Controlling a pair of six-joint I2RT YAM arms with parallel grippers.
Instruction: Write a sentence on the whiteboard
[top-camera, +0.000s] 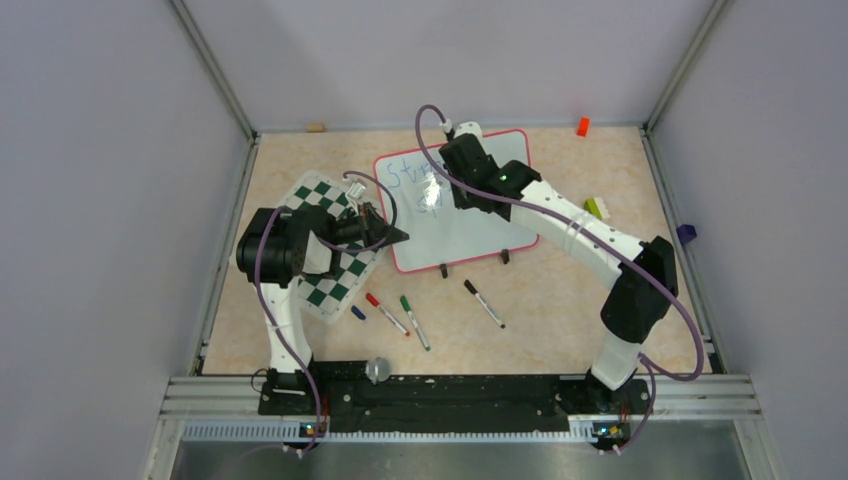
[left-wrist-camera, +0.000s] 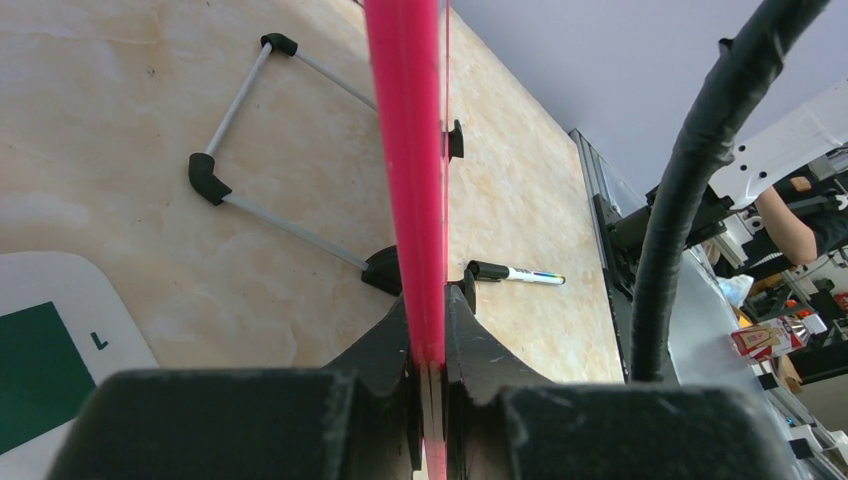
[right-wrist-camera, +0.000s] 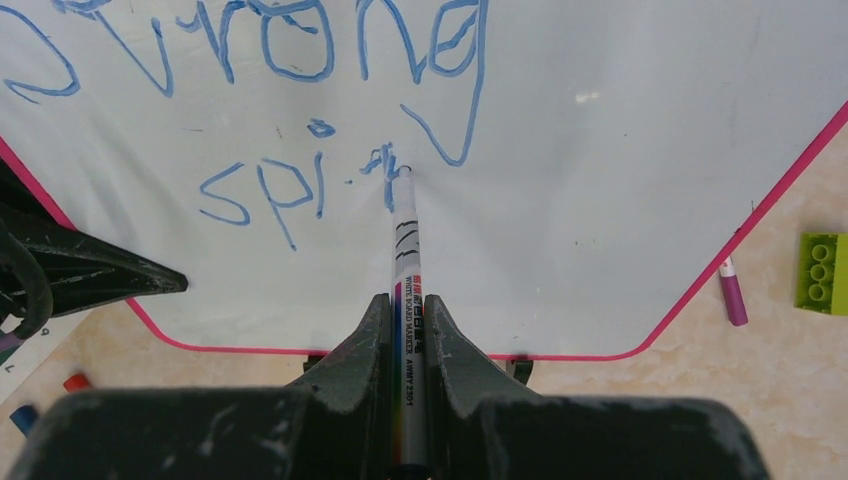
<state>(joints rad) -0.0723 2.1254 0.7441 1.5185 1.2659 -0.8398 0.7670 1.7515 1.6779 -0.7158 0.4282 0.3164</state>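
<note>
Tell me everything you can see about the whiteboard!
The whiteboard is glossy white with rounded corners and a thin pink-red frame, with two black clips on its near edge. Blue writing reads "Strong", then "spi" and a smudgy letter below. The left gripper pinches its frame at one side, and the marker held by the right gripper touches its tip to the second line.

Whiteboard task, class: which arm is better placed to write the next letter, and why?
Right. The right gripper holds the marker, tip on the whiteboard at the unfinished sentence; the left gripper only clamps its edge.
</note>
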